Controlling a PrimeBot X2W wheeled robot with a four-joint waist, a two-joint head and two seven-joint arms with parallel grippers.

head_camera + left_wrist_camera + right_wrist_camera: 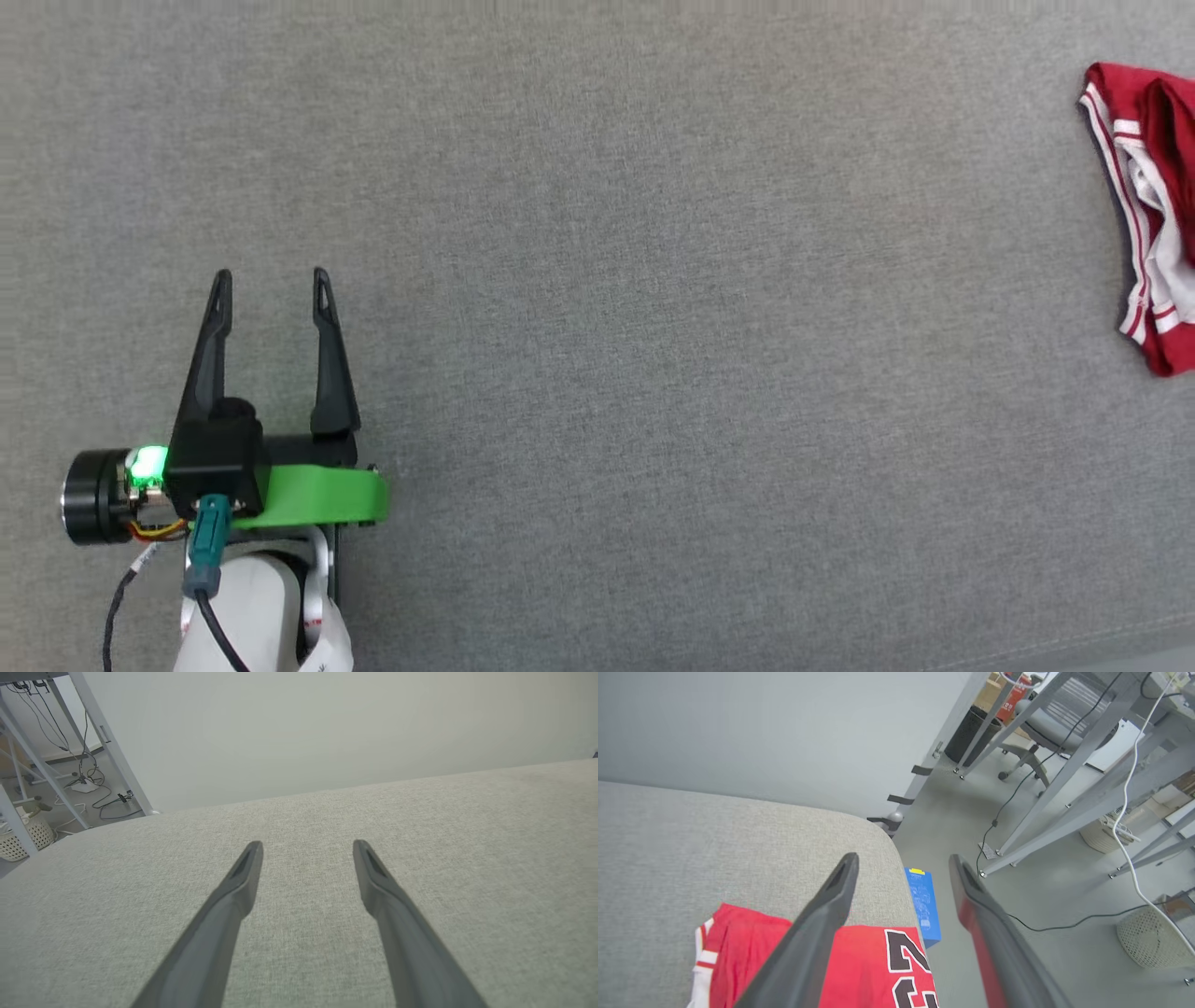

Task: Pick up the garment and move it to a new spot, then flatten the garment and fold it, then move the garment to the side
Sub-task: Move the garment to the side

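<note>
**Grey fabric tabletop, jersey lying at its far right corner**

Grey woven cloth covers the whole tabletop, and most of it lies bare in front of you. Your red jersey with white striped trim sits in a compact bundle at the right edge. The right wrist view shows it by the rounded corner, black "23" facing up, above a blue box on the floor.

Your left hand hovers released and empty over bare cloth, well apart from the jersey. That placement suggests it is parked out of the way.

Your right hand is spread too, grasping nothing. It hangs over the jersey's corner, with one finger past the tabletop edge. I judge the jersey set aside; how neat the fold is, I cannot tell.
</note>
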